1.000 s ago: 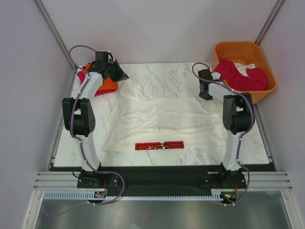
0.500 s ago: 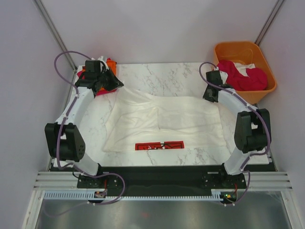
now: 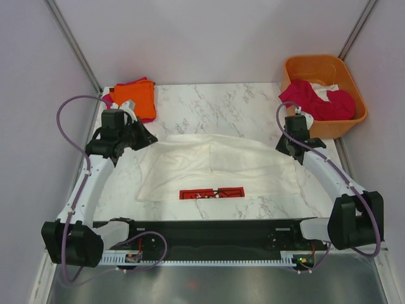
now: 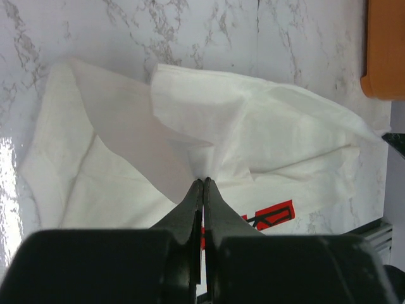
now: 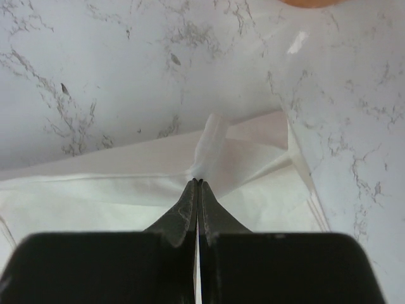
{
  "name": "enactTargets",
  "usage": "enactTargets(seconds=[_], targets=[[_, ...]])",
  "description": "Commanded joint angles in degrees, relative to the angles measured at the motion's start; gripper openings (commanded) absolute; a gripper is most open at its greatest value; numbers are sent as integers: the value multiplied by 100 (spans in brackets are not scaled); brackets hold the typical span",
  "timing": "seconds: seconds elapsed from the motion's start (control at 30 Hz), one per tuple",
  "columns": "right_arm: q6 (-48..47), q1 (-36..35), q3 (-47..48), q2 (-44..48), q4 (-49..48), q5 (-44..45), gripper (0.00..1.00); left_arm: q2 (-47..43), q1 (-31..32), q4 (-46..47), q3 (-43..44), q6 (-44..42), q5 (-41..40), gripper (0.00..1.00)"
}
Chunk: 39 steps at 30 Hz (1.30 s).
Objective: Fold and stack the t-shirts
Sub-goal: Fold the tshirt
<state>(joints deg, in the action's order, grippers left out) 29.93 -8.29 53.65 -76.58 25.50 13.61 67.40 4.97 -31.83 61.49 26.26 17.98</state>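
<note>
A white t-shirt [image 3: 218,166] with a red logo panel [image 3: 212,193] lies on the marble table, its far edge lifted and pulled toward the near side. My left gripper [image 3: 144,136] is shut on the shirt's far-left edge; in the left wrist view the white t-shirt [image 4: 253,126] bunches at the left gripper [image 4: 203,180]. My right gripper [image 3: 286,143] is shut on the far-right edge, where the white t-shirt [image 5: 247,152] peaks at the right gripper [image 5: 198,182]. Folded orange and magenta t-shirts [image 3: 136,101] sit at the far left.
An orange tub [image 3: 329,69] at the far right holds a magenta-red t-shirt [image 3: 316,101] and a white one. The tub's corner [image 4: 383,50] shows in the left wrist view. Grey walls enclose the table on three sides.
Both grippers have drawn back from the table's far side toward the near edge, pulling the white shirt's far edge over its body. The folded orange stack is now uncovered.
</note>
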Motion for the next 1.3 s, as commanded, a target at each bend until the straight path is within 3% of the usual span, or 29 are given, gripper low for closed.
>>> enactTargets(seconds=[0.0,0.53,0.9,1.1,1.13,1.17,1.2,1.23,1.27], targets=[[153,-32,-407,432,8,-270,0,-533,13,-402,-417,-279,-84,2],[337,-32,-1321,2137,728,318,0,-1738,13,-1211,-955,-517,-523,2],[1111,-32,-1717,2454,984,-121,0,-1949,13,-2037,-815,-183,-620,2],[1585,-32,-2130,3304,1203,-323,12,-2064,13,-2493,-859,-209,-673,3],[1673,-23,-2122,3429,1264,-341,24,-2125,13,-2529,-841,-209,-629,5],[1735,-32,-2122,3534,1265,-358,44,-2160,13,-2573,-806,-218,-611,32],[1822,-41,-2104,3666,1265,-350,97,-2169,13,-2721,-788,-218,-620,54],[1823,-32,-2026,3676,1265,-272,98,-2178,13,-2792,-753,-227,-611,81],[1806,-41,-1973,3685,1265,-219,98,-2169,13,-2863,-640,-244,-603,100]])
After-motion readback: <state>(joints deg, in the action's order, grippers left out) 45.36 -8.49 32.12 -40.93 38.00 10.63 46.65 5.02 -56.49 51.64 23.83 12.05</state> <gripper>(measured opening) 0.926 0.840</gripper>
